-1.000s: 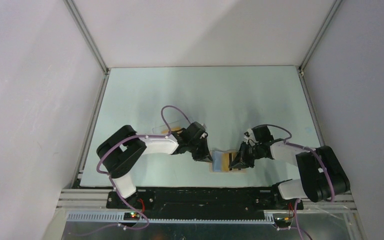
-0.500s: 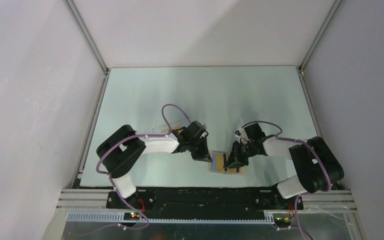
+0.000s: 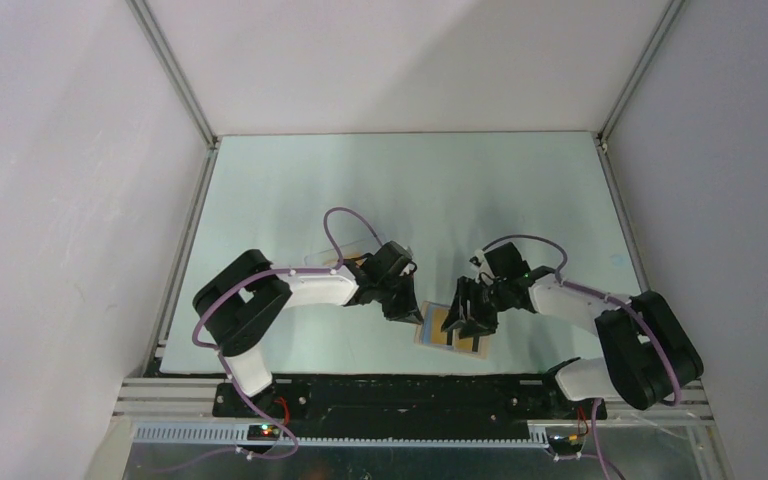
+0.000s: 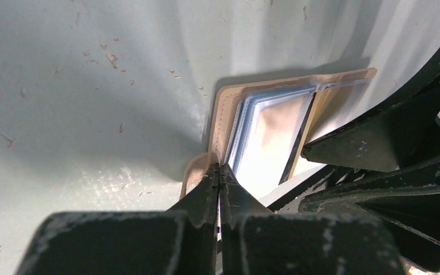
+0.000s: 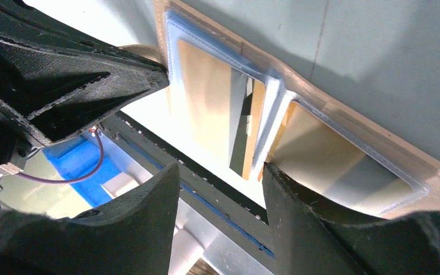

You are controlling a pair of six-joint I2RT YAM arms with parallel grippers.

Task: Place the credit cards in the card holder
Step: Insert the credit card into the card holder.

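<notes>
The card holder (image 3: 460, 343) lies open near the table's front edge, tan outside with clear blue pockets. My left gripper (image 3: 409, 314) is shut on the tan edge at its left end (image 4: 218, 167). In the right wrist view, orange-yellow credit cards (image 5: 206, 109) with black stripes sit in the pockets on both halves. My right gripper (image 5: 220, 167) is open just over the holder (image 5: 372, 123), with nothing between its fingers. It hovers above the holder's middle (image 3: 467, 318).
A clear plastic box (image 3: 325, 260) lies partly hidden behind the left forearm. The holder sits close to the table's front edge and the black base rail (image 3: 410, 390). The two grippers are a short distance apart over the holder.
My right gripper has opened, letting go of the card it held, and has shifted a little left over the holder. The holder has turned slightly. The left gripper has kept its grip.
</notes>
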